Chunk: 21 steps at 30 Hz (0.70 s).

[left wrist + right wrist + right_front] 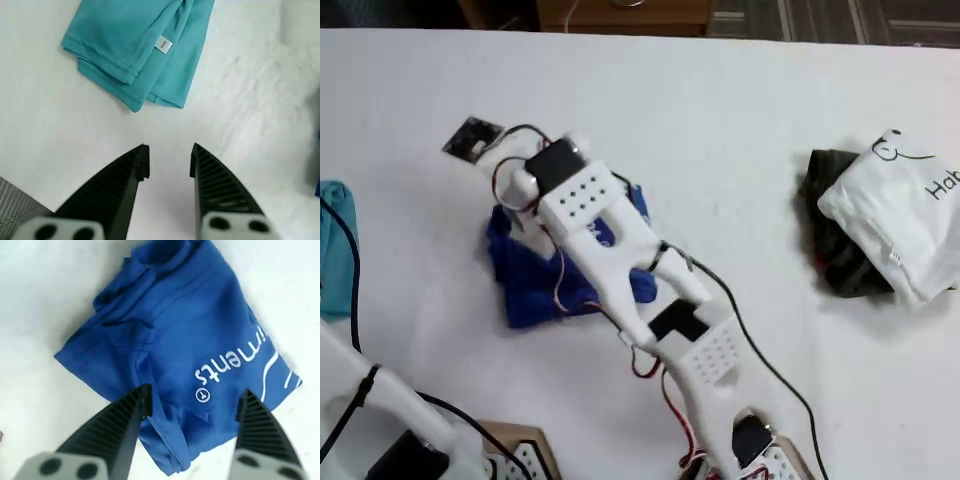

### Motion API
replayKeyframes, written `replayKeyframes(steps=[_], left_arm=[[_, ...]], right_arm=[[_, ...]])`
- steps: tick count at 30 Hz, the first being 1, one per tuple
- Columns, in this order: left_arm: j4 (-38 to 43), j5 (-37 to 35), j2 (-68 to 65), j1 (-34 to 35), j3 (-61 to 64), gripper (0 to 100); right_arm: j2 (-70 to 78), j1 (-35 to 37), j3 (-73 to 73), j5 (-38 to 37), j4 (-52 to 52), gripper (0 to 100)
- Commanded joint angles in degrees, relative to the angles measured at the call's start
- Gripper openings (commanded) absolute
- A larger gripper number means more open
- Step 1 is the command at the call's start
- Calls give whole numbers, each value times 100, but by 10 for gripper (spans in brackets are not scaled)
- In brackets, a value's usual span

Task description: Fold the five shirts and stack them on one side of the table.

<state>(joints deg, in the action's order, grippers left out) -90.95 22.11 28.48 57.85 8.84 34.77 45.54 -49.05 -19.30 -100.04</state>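
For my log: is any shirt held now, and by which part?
Nothing is held: right gripper open over the blue shirt, left gripper open near the teal shirt.

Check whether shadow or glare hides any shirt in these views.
High view: even light, no glare; the right arm covers part of the blue shirt. Left wrist view: teal shirt evenly lit, faint fold shadows. Right wrist view: blue shirt plainly lit, right gripper open over it.

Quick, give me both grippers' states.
Left gripper: open, empty, near the teal shirt.
Right gripper: open, holding nothing, over the blue shirt.
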Motion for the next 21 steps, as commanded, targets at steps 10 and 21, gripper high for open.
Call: replayKeyframes(steps=[10,21], left_arm=[[26,35,176,44,-22,158],[26,35,158,44,-22,158]], right_arm=[[892,321,-62,-62,338,269],[1297,321,-149,-18,567,4]])
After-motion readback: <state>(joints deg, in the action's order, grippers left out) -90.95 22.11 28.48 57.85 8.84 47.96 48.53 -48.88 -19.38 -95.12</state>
